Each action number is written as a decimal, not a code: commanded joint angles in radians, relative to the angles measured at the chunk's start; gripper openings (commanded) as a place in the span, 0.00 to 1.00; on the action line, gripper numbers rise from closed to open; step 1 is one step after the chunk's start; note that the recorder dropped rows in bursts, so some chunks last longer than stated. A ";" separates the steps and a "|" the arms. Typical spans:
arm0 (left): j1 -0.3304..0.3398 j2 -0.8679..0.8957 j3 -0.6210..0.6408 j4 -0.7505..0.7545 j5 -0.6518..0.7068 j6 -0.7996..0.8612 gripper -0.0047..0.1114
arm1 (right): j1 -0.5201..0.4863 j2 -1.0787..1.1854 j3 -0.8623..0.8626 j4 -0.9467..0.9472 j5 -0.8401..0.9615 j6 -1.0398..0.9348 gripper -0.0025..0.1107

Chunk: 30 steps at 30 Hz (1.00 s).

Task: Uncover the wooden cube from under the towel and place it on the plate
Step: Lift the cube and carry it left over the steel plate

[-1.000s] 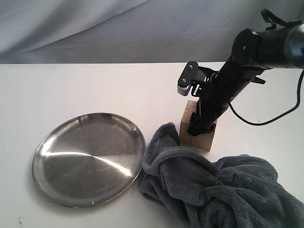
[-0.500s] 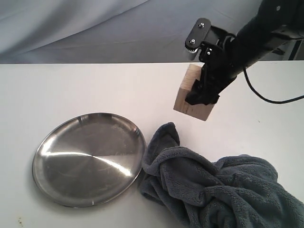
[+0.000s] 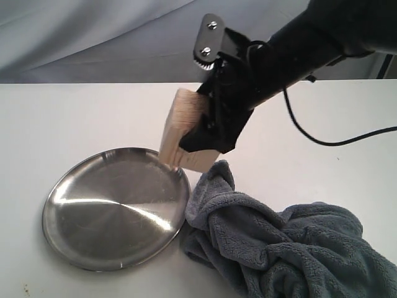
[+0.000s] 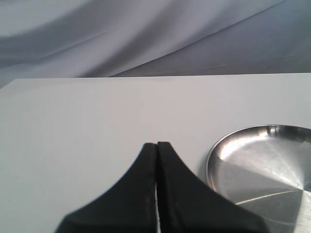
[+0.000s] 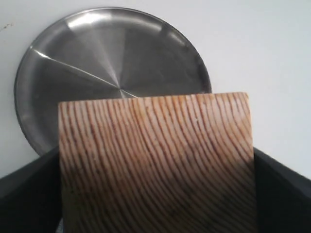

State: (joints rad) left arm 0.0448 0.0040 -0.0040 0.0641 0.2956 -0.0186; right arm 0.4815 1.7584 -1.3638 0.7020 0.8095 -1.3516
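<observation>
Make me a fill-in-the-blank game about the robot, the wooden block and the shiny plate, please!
The right gripper holds the wooden cube up in the ____.
The round plate is made of shiny ____.
The fluffy towel is blue-____.
The left gripper is ____, gripping nothing.
Missing words: air, metal, grey, shut.

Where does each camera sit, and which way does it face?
Exterior: off the arms, looking down across the table at plate, towel and wooden cube; right arm shows.
Left wrist: low, looking past the shut left gripper at the plate's rim.
Right wrist: looking down past the cube in the right gripper onto the plate.
All three share the plate.
</observation>
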 commanded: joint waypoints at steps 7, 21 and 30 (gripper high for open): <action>0.002 -0.004 0.004 -0.002 -0.011 -0.004 0.04 | 0.092 0.117 0.000 0.078 -0.153 -0.018 0.02; 0.002 -0.004 0.004 -0.002 -0.011 -0.004 0.04 | 0.223 0.296 -0.162 0.155 -0.268 0.010 0.02; 0.002 -0.004 0.004 -0.002 -0.011 -0.004 0.04 | 0.227 0.428 -0.291 0.064 -0.190 0.130 0.02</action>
State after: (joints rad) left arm 0.0448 0.0040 -0.0040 0.0641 0.2956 -0.0186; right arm 0.7097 2.1757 -1.6322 0.8002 0.6128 -1.2604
